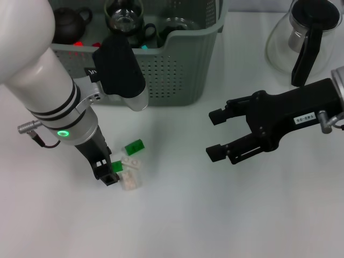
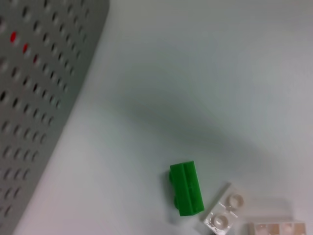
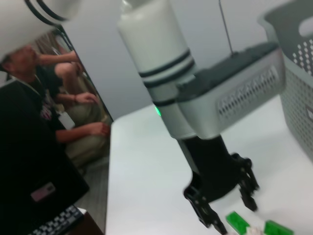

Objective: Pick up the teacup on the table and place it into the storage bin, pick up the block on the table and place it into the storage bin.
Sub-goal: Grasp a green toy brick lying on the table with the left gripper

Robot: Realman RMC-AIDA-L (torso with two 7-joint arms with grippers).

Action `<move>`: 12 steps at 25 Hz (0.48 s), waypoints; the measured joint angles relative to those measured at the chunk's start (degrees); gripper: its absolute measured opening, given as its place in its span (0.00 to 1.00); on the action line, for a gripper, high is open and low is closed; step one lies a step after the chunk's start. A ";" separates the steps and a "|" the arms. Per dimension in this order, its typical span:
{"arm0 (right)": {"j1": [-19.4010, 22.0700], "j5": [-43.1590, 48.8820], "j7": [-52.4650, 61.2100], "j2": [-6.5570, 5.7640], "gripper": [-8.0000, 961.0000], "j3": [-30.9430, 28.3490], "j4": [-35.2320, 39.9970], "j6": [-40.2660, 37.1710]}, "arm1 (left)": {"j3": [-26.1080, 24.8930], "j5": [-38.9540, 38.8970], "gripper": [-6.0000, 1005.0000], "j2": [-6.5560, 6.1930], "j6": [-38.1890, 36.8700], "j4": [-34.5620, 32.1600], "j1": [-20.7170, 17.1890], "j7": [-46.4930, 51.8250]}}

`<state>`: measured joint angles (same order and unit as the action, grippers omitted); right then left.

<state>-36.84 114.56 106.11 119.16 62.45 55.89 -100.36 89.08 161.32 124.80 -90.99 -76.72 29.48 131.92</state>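
The grey-green storage bin [image 1: 177,70] stands at the back and holds a dark teapot and glass teacups [image 1: 124,16]. No teacup shows on the table. Small blocks lie in front of the bin: a green block [image 1: 134,145], a second green block [image 1: 116,165] and pale blocks [image 1: 131,161]. My left gripper [image 1: 110,174] is down at the table beside the second green block, its fingers [image 3: 205,213] spread open. The left wrist view shows a green block [image 2: 186,188] and a white block [image 2: 222,215]. My right gripper [image 1: 214,134] hangs open and empty to the right.
A glass pot with a black handle [image 1: 306,37] stands at the back right. The bin's perforated wall [image 2: 34,98] is close to the blocks. People sit beyond the table's edge [image 3: 73,103] in the right wrist view.
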 joint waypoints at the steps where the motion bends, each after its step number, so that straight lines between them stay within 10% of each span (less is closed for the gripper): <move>1: -0.15 0.62 0.26 0.12 0.98 0.07 -0.01 0.36 | 0.01 0.00 0.65 0.00 0.00 0.00 -0.02 0.00; 12: -0.23 1.05 0.42 0.55 0.98 -0.23 0.16 0.29 | 1.04 -0.36 0.51 0.01 -0.23 0.07 -0.06 0.63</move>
<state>-37.07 115.61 106.53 119.71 62.22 56.05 -100.06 90.13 160.96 124.81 -91.22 -76.65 29.42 132.55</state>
